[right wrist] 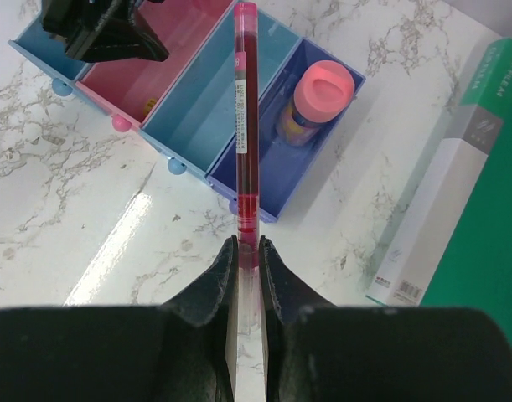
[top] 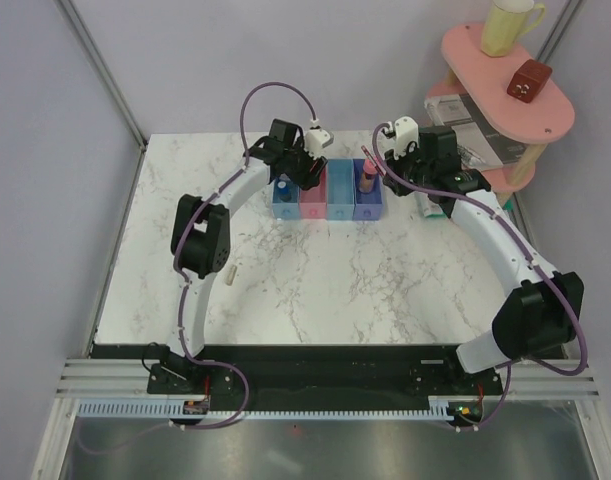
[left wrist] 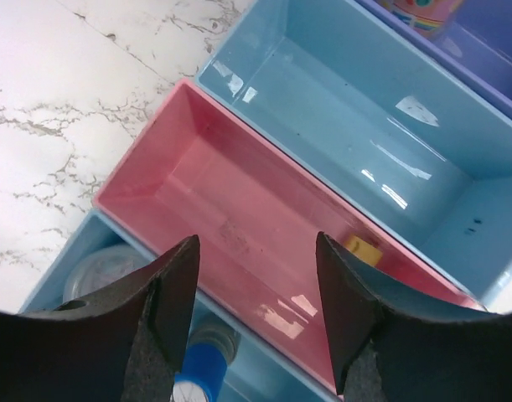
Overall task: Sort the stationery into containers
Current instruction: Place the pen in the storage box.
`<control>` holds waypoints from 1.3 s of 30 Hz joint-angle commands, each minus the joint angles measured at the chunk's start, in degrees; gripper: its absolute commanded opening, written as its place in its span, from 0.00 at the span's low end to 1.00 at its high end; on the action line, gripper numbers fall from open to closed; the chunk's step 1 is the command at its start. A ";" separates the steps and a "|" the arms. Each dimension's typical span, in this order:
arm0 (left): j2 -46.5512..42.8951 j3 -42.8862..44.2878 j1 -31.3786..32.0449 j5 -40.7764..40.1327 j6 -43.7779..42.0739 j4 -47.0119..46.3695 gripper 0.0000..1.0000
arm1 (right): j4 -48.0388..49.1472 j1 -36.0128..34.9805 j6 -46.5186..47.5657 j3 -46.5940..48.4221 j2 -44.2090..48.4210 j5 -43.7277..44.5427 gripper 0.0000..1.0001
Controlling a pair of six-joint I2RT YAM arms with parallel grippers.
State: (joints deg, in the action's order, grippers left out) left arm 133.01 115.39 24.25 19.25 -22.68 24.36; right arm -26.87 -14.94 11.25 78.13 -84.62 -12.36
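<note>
The four joined bins stand in a row: blue point(top: 284, 200), pink point(top: 312, 198), light blue point(top: 340, 195) and purple-blue point(top: 367, 203). My right gripper point(right wrist: 248, 251) is shut on a thin red pen point(right wrist: 245, 126), which points out over the edge between the purple-blue bin point(right wrist: 268, 167) and the light blue bin point(right wrist: 197, 109). A brown tube with a pink cap point(right wrist: 318, 96) stands in the purple-blue bin. My left gripper point(left wrist: 256, 239) is open and empty just above the pink bin point(left wrist: 214, 184), which holds a small yellow piece point(left wrist: 362, 249). A blue cylinder point(left wrist: 201, 368) lies in the blue bin point(left wrist: 71, 268).
A green mat with a white packet point(right wrist: 482, 209) lies on the table right of the bins. A pink shelf point(top: 505, 110) at the back right carries a yellow mug point(top: 510, 25), a brown block point(top: 528, 80) and a folded newspaper point(top: 475, 125). A small pale item point(top: 231, 271) lies near the left arm.
</note>
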 commanded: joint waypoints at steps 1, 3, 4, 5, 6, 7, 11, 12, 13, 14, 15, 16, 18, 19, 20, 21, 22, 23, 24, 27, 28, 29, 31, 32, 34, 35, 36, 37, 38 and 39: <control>-12.67 -5.60 0.10 -0.61 -1.84 -1.77 0.66 | 3.84 -0.88 -3.16 3.78 -3.35 -1.35 0.03; -19.08 -10.94 0.10 -0.96 -3.94 -1.77 0.66 | 4.28 -0.88 -4.03 4.75 -6.16 -1.88 0.02; -21.02 -12.81 0.01 -2.27 -4.74 -1.60 0.67 | 4.55 -1.06 -4.91 5.62 -7.30 -2.66 0.02; -25.21 -16.39 -0.08 -2.98 -5.53 -1.25 0.68 | 4.81 -1.23 -5.53 6.15 -9.14 -2.76 0.01; -27.17 -18.17 -0.25 -3.42 -7.02 -0.81 0.69 | 5.86 -1.32 -6.14 6.59 -10.12 -3.02 0.01; -29.10 -19.84 -0.95 -4.12 -7.73 -0.28 0.70 | 6.39 -1.67 -7.37 7.29 -11.00 -3.54 0.01; -36.67 -30.63 -4.03 -4.04 -10.97 3.05 0.70 | 8.76 -3.16 -9.75 9.14 -16.01 -3.72 0.01; -39.29 -32.67 -4.82 -4.04 -11.59 3.41 0.70 | 9.46 -3.43 -10.36 9.93 -16.71 -3.72 0.00; -40.45 -34.86 -6.39 -3.87 -12.30 3.67 0.70 | 9.91 -4.04 -11.06 10.29 -18.20 -3.64 0.00; -41.77 -39.15 -7.10 -3.78 -13.61 3.68 0.70 | 10.35 -4.31 -11.07 10.64 -18.91 -3.29 0.00; -43.52 -41.28 -7.89 -3.69 -14.23 3.59 0.70 | 11.39 -4.92 -11.07 11.25 -19.70 -2.94 0.00; -44.41 -43.13 -9.47 -3.34 -14.67 3.59 0.70 | 11.84 -5.10 -12.64 11.61 -21.27 -2.50 0.00; -45.64 -48.05 -10.97 -2.64 -15.90 3.41 0.70 | 12.98 -5.89 -13.70 12.83 -22.78 -1.27 0.00; -46.43 -49.37 -12.54 -2.11 -16.17 3.33 0.70 | 13.33 -6.06 -14.14 13.19 -24.35 -0.74 0.00; -46.79 -51.56 -13.26 -1.67 -17.04 3.41 0.69 | 13.69 -6.15 -14.93 13.54 -25.06 -0.30 0.00; -47.14 -52.63 -13.96 -1.41 -17.66 3.33 0.69 | 14.82 -6.33 -15.46 14.15 -25.76 1.27 0.00; -47.58 -54.55 -15.19 -0.79 -19.14 3.24 0.69 | 15.27 -6.42 -15.90 14.59 -27.25 1.98 0.00; -47.75 -55.36 -15.72 -0.61 -19.68 3.24 0.68 | 15.88 -6.51 -16.60 15.03 -28.14 2.69 0.00; -47.93 -55.97 -17.12 -0.09 -20.38 3.15 0.68 | 15.89 -6.59 -16.95 16.17 -29.71 3.82 0.00; -48.02 -57.21 -19.84 0.79 -21.88 3.06 0.68 | 16.68 -6.94 -17.48 17.93 -32.35 6.89 0.00; -47.93 -57.21 -20.46 0.97 -22.67 3.15 0.68 | 16.85 -7.03 -17.57 18.28 -32.89 7.87 0.00; -47.85 -57.21 -21.08 0.97 -23.02 3.15 0.68 | 17.03 -7.03 -17.57 18.81 -33.59 8.49 0.00; -47.50 -57.39 -22.75 1.23 -24.51 3.15 0.68 | 17.12 -7.21 -17.40 19.25 -35.08 9.19 0.00; -46.97 -57.30 -23.19 1.15 -24.96 3.15 0.68 | 17.20 -7.12 -17.31 19.52 -35.44 9.54 0.00; -46.35 -57.30 -24.16 1.41 -25.66 3.15 0.68 | 17.38 -7.12 -17.13 19.43 -36.05 9.99 0.00; -45.83 -57.47 -24.16 1.50 -25.92 3.15 0.68 | 17.64 -7.30 -17.05 18.82 -36.23 9.99 0.00; -45.74 -57.65 -26.25 1.85 -26.36 3.06 0.68 | 17.91 -7.30 -16.87 18.38 -35.97 9.81 0.00; -45.56 -58.26 -26.62 2.11 -27.06 3.15 0.68 | 18.43 -7.30 -16.70 17.94 -35.71 9.99 0.00; -45.47 -58.61 -26.80 2.29 -27.50 3.24 0.68 | 18.70 -7.47 -16.69 16.98 -35.53 9.99 0.00; -45.38 -59.40 -27.15 2.81 -28.12 3.06 0.68 | 18.96 -7.47 -16.69 16.54 -35.01 9.99 0.00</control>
State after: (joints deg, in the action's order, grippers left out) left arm 87.26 57.65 -1.21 19.14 -45.98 28.40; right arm -11.79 -21.87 -4.95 94.85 -120.92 -3.57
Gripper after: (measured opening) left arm 0.679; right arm 0.171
